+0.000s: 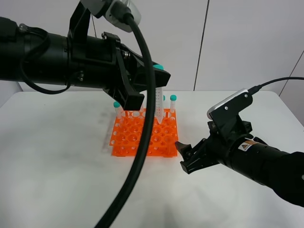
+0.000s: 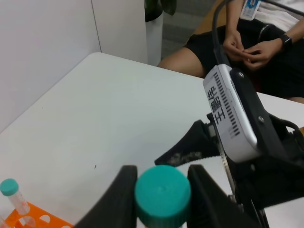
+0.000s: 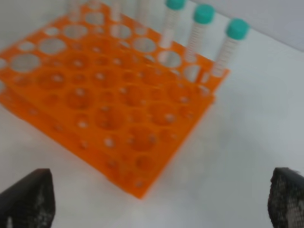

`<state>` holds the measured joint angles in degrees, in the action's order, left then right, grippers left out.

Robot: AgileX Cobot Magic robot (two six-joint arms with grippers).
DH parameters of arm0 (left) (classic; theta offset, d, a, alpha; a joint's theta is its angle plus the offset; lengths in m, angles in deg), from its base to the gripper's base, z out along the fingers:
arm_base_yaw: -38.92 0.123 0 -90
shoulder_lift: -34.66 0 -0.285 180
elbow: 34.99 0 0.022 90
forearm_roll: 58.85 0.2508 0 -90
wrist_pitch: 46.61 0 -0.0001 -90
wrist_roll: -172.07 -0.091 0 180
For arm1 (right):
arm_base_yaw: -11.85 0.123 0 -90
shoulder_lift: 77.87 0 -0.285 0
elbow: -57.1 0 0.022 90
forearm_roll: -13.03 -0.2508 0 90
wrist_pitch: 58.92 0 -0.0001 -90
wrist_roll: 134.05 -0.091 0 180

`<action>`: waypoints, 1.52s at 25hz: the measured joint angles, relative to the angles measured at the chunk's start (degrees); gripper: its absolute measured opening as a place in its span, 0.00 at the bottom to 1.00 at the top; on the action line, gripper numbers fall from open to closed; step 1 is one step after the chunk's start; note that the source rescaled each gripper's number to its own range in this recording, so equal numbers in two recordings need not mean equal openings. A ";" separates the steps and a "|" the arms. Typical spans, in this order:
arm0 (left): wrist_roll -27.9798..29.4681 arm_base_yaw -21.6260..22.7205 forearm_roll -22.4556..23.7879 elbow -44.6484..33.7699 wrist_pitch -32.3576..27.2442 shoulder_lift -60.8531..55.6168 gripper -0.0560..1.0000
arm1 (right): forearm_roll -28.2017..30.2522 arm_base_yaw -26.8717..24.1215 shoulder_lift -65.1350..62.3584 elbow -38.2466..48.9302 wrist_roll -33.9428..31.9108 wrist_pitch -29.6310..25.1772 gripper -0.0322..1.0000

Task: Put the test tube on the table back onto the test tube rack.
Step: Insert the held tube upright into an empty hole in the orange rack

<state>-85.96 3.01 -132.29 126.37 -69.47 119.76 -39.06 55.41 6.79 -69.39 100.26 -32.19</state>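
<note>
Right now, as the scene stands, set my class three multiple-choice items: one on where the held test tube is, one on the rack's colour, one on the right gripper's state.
1. Where is the test tube that the left gripper holds?
A. Upright over the test tube rack, tip down.
B. Lying flat beside that rack.
C. Leaning on the wall.

2. What colour is the test tube rack?
A. Blue.
B. Orange.
C. Black.

3. How does the right gripper stand?
A. Shut on a tube.
B. Shut on the rack's edge.
C. Open and empty.

Answers:
1 A: the tube hangs from the left gripper over the rack's far rows.
2 B: the rack is bright orange in every view that shows it.
3 C: its fingers stand wide apart beside the rack, with nothing between them.
</note>
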 joint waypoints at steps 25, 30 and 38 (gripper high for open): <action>-0.06 0.00 -0.02 0.00 -0.05 0.00 0.06 | -17.25 -11.45 0.00 -0.09 19.02 -5.06 0.96; -0.18 0.00 -0.02 0.00 -1.56 0.00 0.06 | -30.76 -12.77 0.00 -2.01 32.98 0.53 0.96; -0.18 0.00 -0.02 0.00 -2.00 0.00 0.06 | -47.01 -12.96 -0.26 -7.13 58.18 3.70 0.94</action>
<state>-86.13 3.01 -132.30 126.37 -71.47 119.76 -86.08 42.45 6.53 -76.51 158.44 -28.49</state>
